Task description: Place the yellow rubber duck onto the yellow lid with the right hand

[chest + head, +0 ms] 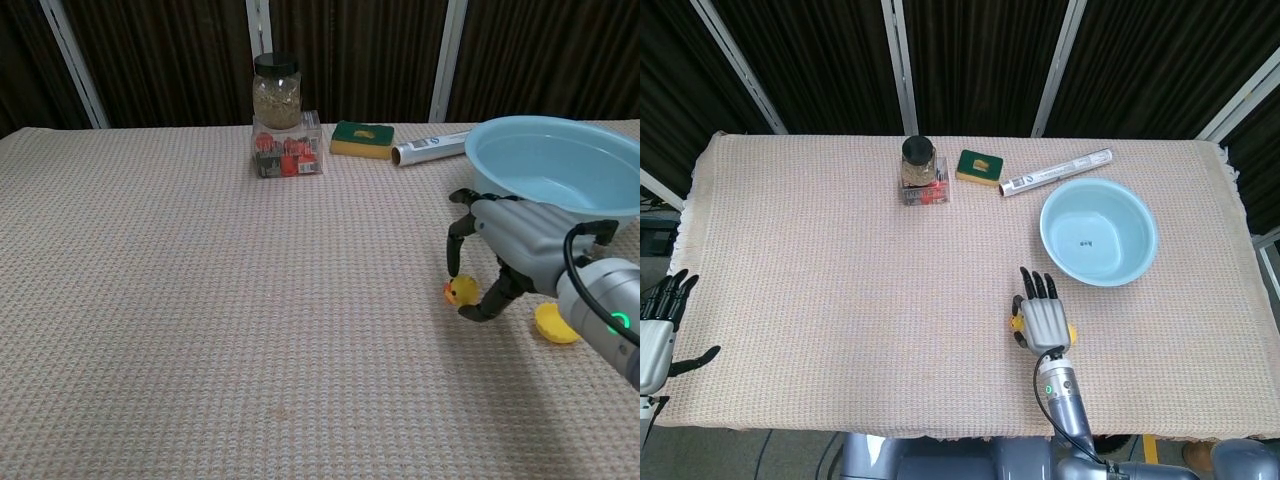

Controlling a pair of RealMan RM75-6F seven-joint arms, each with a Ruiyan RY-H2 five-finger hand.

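Table (790,260), covered edge to edge with a beige waffle-weave cloth (150,300). Jar (919,160), clear glass with a dark lid and tan granular contents, standing upright on a small clear box (288,158) holding red and orange pieces, at the far middle of the table. Sponge (980,166), green top over a yellow base, lying flat just to the right of the box. Roll (1056,171), silver-wrapped cylinder, lying at a slant to the right of the sponge, near the far rim of the basin. Basin (1099,232), light blue plastic, round, upright. Backdrop of dark pleated curtains (970,60) with pale metal struts (900,65).
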